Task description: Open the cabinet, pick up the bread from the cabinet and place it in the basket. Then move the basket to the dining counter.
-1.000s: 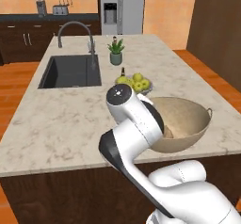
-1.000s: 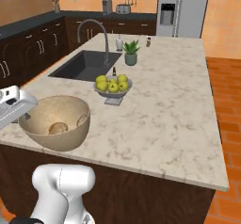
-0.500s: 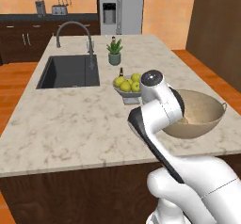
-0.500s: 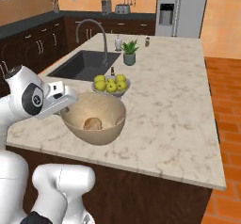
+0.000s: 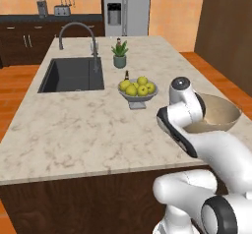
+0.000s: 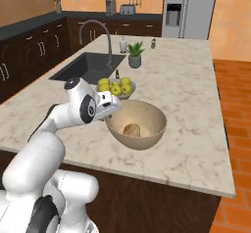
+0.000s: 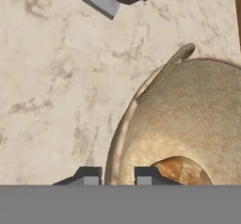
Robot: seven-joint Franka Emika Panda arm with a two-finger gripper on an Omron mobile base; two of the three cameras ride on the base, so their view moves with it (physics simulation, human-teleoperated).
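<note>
Basket (image 6: pixel 136 124) (bread (image 6: pixel 131 129) inside) hangs over the dining counter (image 6: pixel 196 95), near rim clamped between the gripper (image 7: pixel 112 176) fingers.

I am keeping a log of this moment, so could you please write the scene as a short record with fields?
basket: held above the dining counter, near its front edge; basket
bread: inside the basket
gripper: fingers straddle the basket's rim, one inside, one outside
fruit bowl: just behind the basket, holds yellow-green fruit
sink: farther back, with curved tap
</note>
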